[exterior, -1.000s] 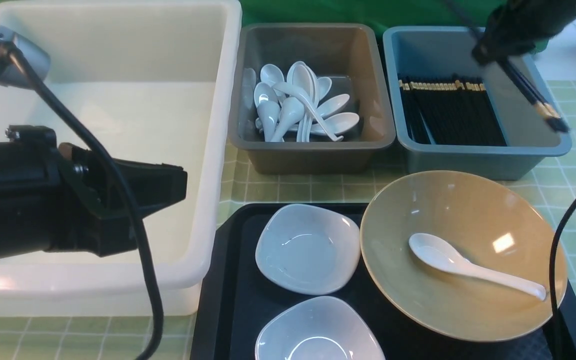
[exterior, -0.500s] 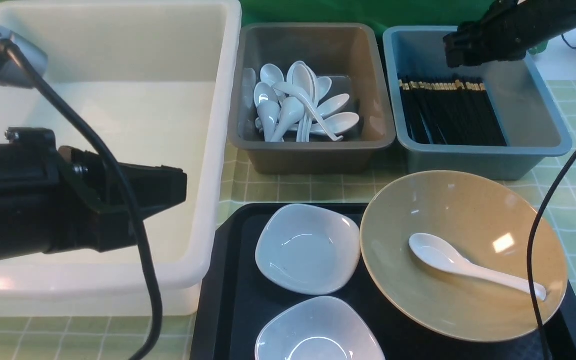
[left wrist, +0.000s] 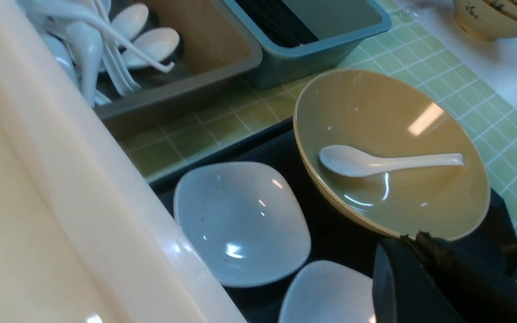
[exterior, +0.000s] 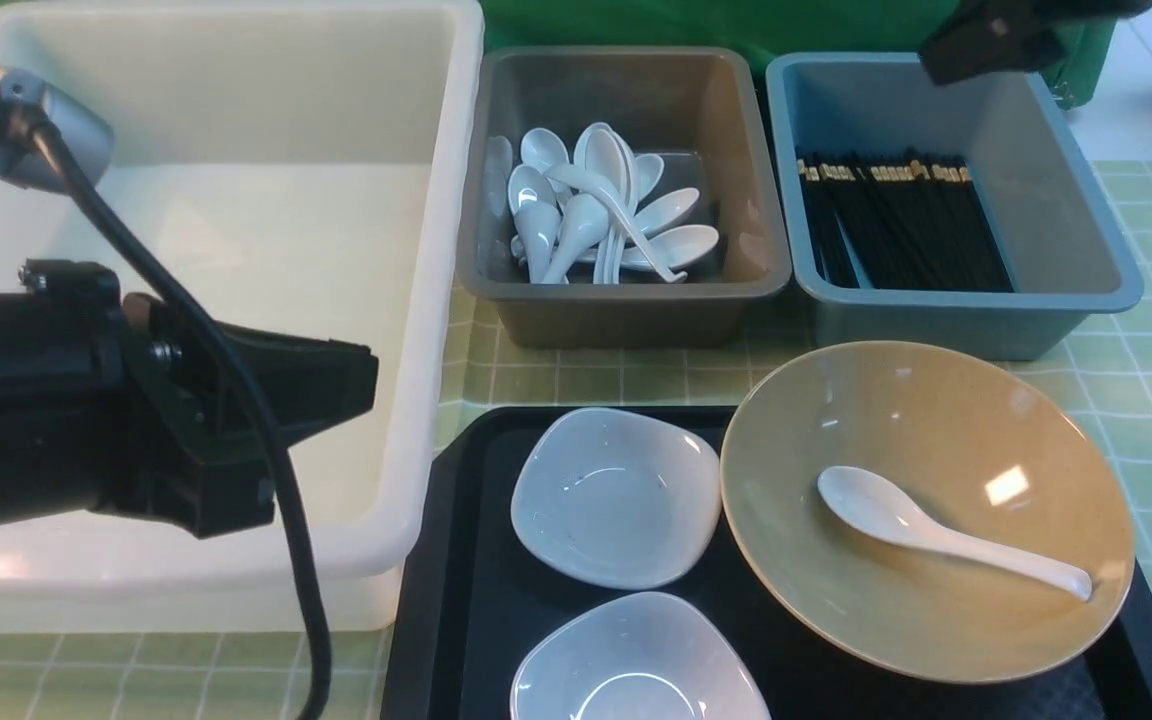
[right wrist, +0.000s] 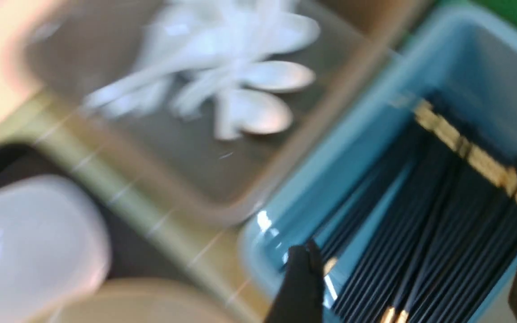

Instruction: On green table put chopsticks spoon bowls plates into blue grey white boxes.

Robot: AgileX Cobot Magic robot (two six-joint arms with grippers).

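Black chopsticks point(exterior: 901, 225) lay bundled in the blue box point(exterior: 1086, 290), and white spoons point(exterior: 596, 215) were heaped in the grey box point(exterior: 626, 295); that much looked done. Nothing showed in the white box point(exterior: 436, 300). Still on the black tray point(exterior: 456, 560) on the green worktop point(exterior: 586, 375) were the tan bowl point(exterior: 986, 400) with one spoon point(exterior: 936, 540) in it, a small white bowl point(exterior: 616, 495) and a second small bowl point(exterior: 636, 660). The right pincer point(right wrist: 413, 282) gaped wide and empty above the chopsticks. The left pincer point(exterior: 351, 375), closed on nothing, hung by the white box.

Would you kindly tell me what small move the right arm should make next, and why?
Probably swing the right pincer toward the spoon in the tan bowl: it hangs open and empty above the blue box, chopsticks lie inside, and the grey box holds the other spoons.
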